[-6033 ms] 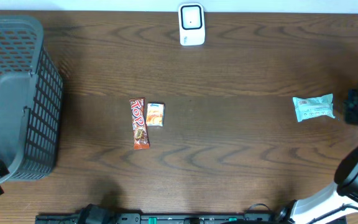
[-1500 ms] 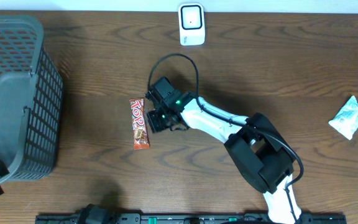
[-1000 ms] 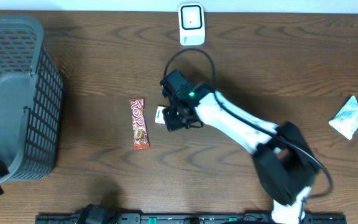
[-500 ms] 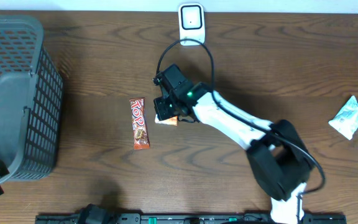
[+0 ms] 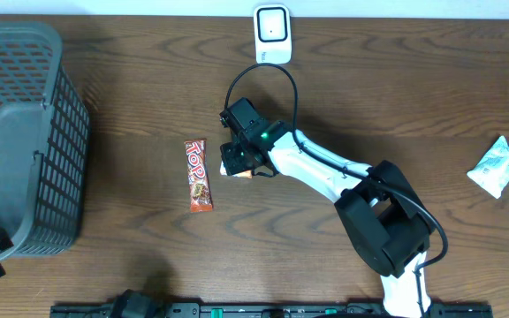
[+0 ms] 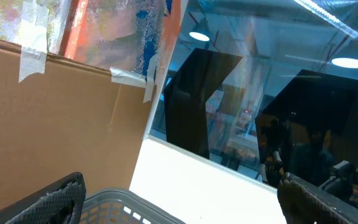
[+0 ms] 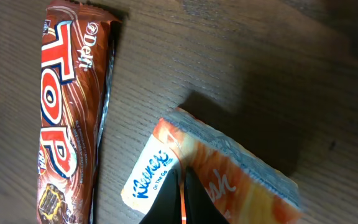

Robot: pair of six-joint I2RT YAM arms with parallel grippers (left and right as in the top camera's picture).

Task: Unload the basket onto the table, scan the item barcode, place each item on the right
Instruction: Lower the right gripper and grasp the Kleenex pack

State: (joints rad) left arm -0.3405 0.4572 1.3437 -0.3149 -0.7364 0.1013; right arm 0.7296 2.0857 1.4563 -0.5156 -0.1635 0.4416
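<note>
- The right hand [image 5: 237,165] reaches out over the middle of the table [image 5: 369,97], its fingers pinched fully together on the tissue pack [image 5: 234,166].
- From the right wrist, the dark fingertips [image 7: 182,199] meet over the middle of the orange-and-white pack [image 7: 210,171]. The pack sits tilted, with a shadow on the wood beneath its far end.
- The chocolate bar [image 5: 199,176] lies flat on the table just left of the pack, lengthwise from far to near, apart from it.
- The white scanner [image 5: 272,34] stands at the far edge of the table, well apart from the pack, a little to its right.
- A blue-and-white packet [image 5: 495,168] lies at the right edge.
- The grey basket [image 5: 25,132] takes up the left side.
- The left hand [image 6: 188,208] is spread wide with nothing between its fingers, and the basket rim [image 6: 114,200] shows below it.
</note>
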